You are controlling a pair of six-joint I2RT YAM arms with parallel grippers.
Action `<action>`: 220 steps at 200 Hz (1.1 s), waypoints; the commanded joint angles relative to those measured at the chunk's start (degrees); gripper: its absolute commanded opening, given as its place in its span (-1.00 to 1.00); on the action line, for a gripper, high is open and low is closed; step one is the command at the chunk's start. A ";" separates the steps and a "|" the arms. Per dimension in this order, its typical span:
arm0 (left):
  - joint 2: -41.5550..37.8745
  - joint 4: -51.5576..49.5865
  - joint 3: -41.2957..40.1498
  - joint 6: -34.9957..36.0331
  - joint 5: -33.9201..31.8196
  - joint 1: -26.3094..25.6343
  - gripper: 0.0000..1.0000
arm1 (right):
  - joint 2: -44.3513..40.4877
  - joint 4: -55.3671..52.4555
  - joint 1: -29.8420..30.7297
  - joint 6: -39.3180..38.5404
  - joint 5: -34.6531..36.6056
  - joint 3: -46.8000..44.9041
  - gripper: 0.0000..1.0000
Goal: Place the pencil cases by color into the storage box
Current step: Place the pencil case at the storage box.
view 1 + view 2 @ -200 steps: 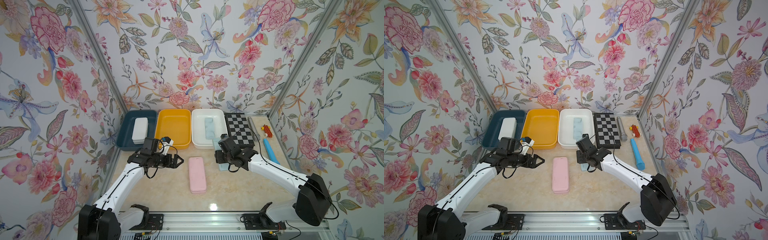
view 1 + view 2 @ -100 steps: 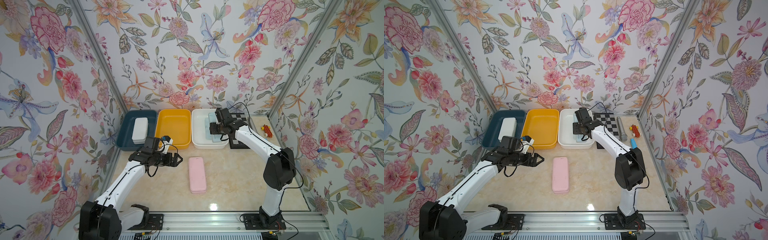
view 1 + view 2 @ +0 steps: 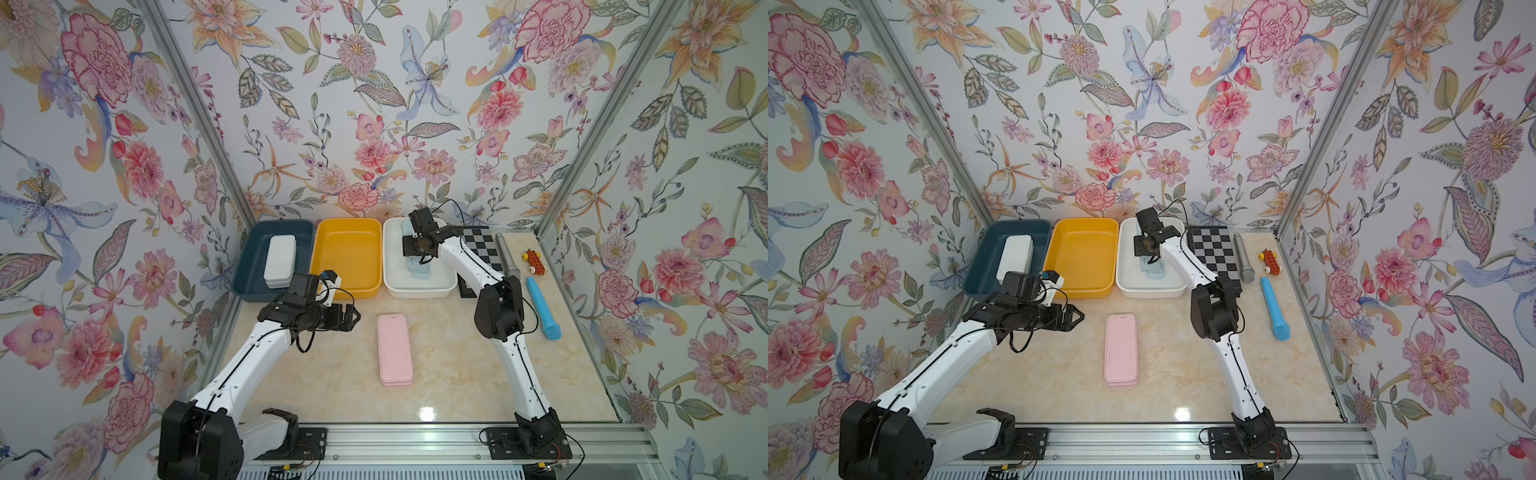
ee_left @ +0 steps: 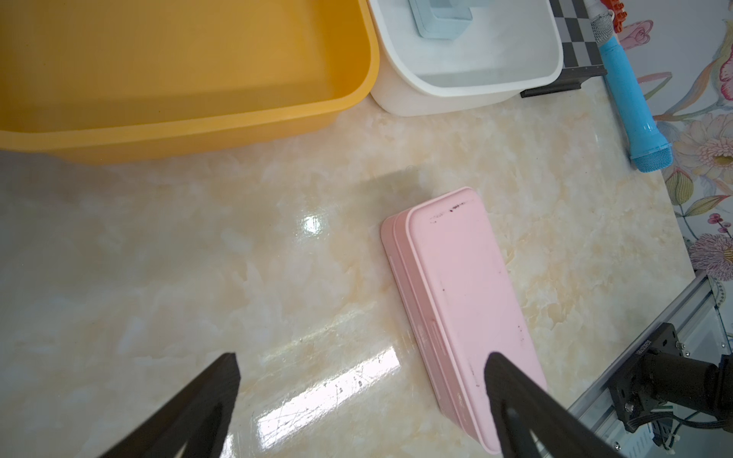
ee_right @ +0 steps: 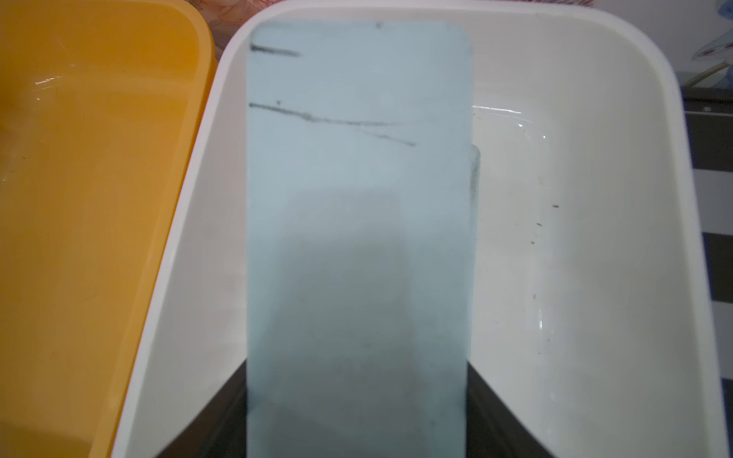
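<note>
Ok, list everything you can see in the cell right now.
bins: three, dark blue bin, yellow bin, white bin, row along far edge of table; yellow bin bare.
white pencil cases: stack, number unclear, white, in dark blue bin.
light blue pencil cases: two seen, light blue, white bin, upper one gripped.
pink pencil cases: stack, number unclear, pink, mid-table.
chessboard: one, black-and-white, beside white bin.
grey stick: one, grey, beside chessboard.
blue microphone-shaped stick: one, bright blue, right arm's side.
toy vehicle: one, red-orange, far corner.
left gripper: one, black, open, above bare table.
right gripper: one, black, shut on light blue pencil case over white bin.
</note>
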 commanded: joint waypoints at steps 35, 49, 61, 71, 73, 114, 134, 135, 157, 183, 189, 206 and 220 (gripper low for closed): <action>2.74 0.07 1.33 1.05 -0.57 -0.53 0.97 | 0.31 -1.96 -0.52 0.34 3.49 0.69 -0.35; 2.81 0.08 1.36 1.05 -0.66 -0.44 0.97 | 0.13 -1.40 -0.52 0.45 3.53 -0.26 -0.35; 2.75 0.11 1.29 1.05 -0.66 -0.43 0.97 | 0.27 -1.14 -0.61 0.75 3.55 -0.63 -0.35; 2.74 0.04 1.27 1.05 -0.66 -0.40 0.97 | 0.47 -1.37 -0.69 1.19 3.37 -0.55 -0.36; 2.68 0.06 1.27 1.05 -0.66 -0.38 0.97 | 0.48 -1.38 -0.69 1.33 3.34 -0.55 -0.36; 2.84 0.06 1.32 1.05 -0.55 -0.36 0.97 | 1.44 -4.40 -1.12 2.49 2.69 1.68 -0.34; 3.08 0.08 1.44 1.05 -0.44 -0.21 0.97 | 1.81 -6.31 -1.78 3.30 1.30 2.62 -0.34; 3.04 0.07 1.44 1.05 -0.42 -0.20 0.97 | 1.80 -6.40 -1.76 3.30 1.26 2.62 -0.34; 2.85 0.12 1.53 1.13 -0.31 -0.02 0.97 | 1.81 -6.68 -2.15 3.38 0.61 1.95 -0.34; 2.71 0.07 1.53 1.13 -0.31 0.16 0.97 | 2.57 -6.16 -2.32 3.15 -0.02 1.70 -0.33; 2.75 0.11 1.61 1.14 -0.22 0.31 0.97 | 2.82 -6.04 -2.37 3.13 -0.37 1.74 -0.33; 2.92 0.13 1.62 1.09 -0.13 0.35 0.97 | 3.59 -5.73 -2.44 3.27 -0.67 1.99 -0.32; 2.92 0.15 1.68 1.14 -0.05 0.52 0.97 | 4.32 -5.69 -2.45 3.18 -0.87 2.51 -0.33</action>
